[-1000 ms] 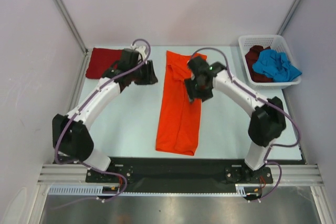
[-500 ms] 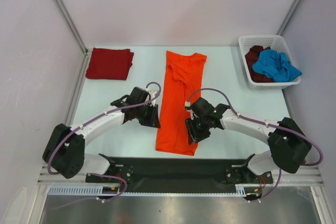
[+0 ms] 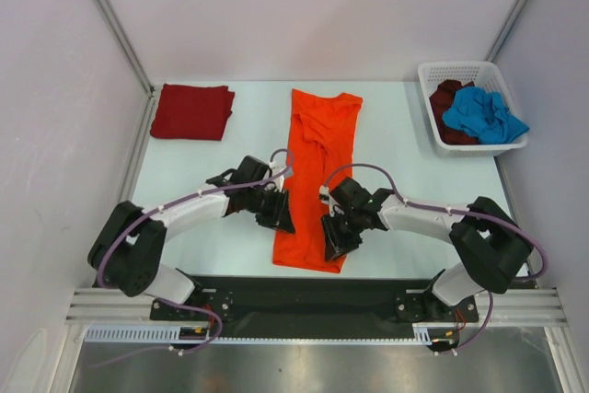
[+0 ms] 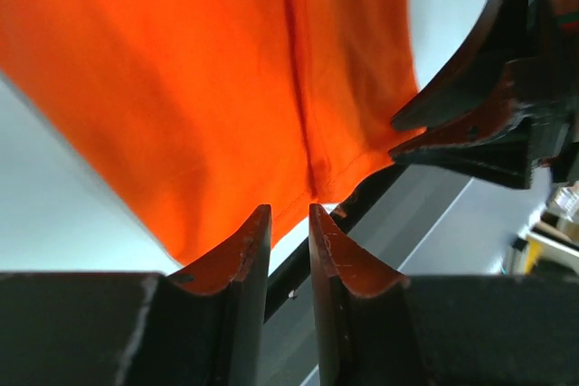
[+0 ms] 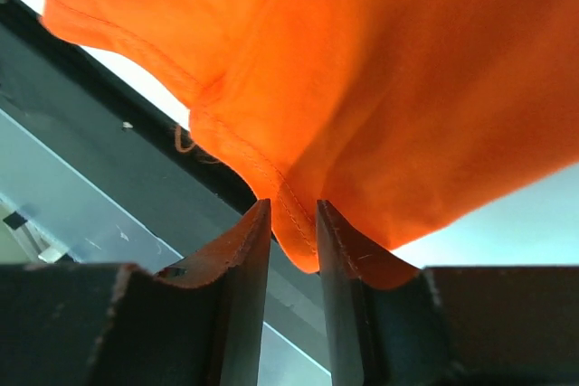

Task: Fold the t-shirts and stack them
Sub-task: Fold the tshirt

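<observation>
A pale blue-green table [image 3: 396, 135] fills the middle of the overhead view. At its far right corner stands a white plastic lattice basket [image 3: 460, 71], its long side running along the table's right edge. A black plate [image 3: 304, 296] lies across the table's near edge, and just in front of it runs a ribbed aluminium rail [image 3: 110, 306] with a white slotted cable duct [image 3: 129, 331] along its left part. Nearer still is a sheet of brushed steel [image 3: 304, 370]. A plain white back wall [image 3: 313, 6] rises behind the table's far edge, framed by a slanting metal post on the left [image 3: 110, 20] and another on the right [image 3: 520, 6].
</observation>
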`<control>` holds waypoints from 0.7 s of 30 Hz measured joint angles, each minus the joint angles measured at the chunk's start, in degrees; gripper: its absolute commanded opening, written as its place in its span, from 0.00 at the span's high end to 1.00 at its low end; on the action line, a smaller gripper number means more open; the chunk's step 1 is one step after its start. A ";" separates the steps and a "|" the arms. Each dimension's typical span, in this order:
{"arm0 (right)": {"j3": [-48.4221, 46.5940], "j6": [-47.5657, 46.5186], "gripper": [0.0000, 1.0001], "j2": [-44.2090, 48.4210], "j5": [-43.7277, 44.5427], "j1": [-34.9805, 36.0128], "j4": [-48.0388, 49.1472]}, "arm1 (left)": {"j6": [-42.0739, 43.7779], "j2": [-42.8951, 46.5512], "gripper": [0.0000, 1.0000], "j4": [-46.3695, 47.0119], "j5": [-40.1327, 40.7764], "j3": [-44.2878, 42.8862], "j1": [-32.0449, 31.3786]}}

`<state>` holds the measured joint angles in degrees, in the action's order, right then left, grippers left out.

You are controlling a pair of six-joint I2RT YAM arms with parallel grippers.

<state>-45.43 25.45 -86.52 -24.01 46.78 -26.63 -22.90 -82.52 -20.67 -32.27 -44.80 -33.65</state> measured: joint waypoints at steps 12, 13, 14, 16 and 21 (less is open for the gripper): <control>2.91 1.16 0.75 -1.01 2.32 -0.07 -0.39 | -0.22 -8.59 0.75 -1.77 -0.42 3.06 -0.85; 3.08 1.40 0.75 -0.48 2.99 -0.02 -0.87 | -0.52 -8.63 0.75 -2.01 -0.33 3.23 -0.83; 3.15 1.57 0.74 0.00 3.72 0.02 -1.53 | -0.61 -8.50 0.74 -2.23 -0.07 3.26 -0.85; 3.15 2.29 0.74 1.07 5.88 0.04 -3.56 | -0.85 -8.04 0.74 -2.82 0.70 3.26 -0.92; 2.97 5.20 0.72 2.23 9.94 0.07 -7.98 | -1.16 -5.16 0.73 -7.15 5.44 3.17 -1.01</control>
<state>-42.46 30.65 -84.29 -14.06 46.85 -34.61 -24.05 -87.68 -27.81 -26.83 -41.63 -34.65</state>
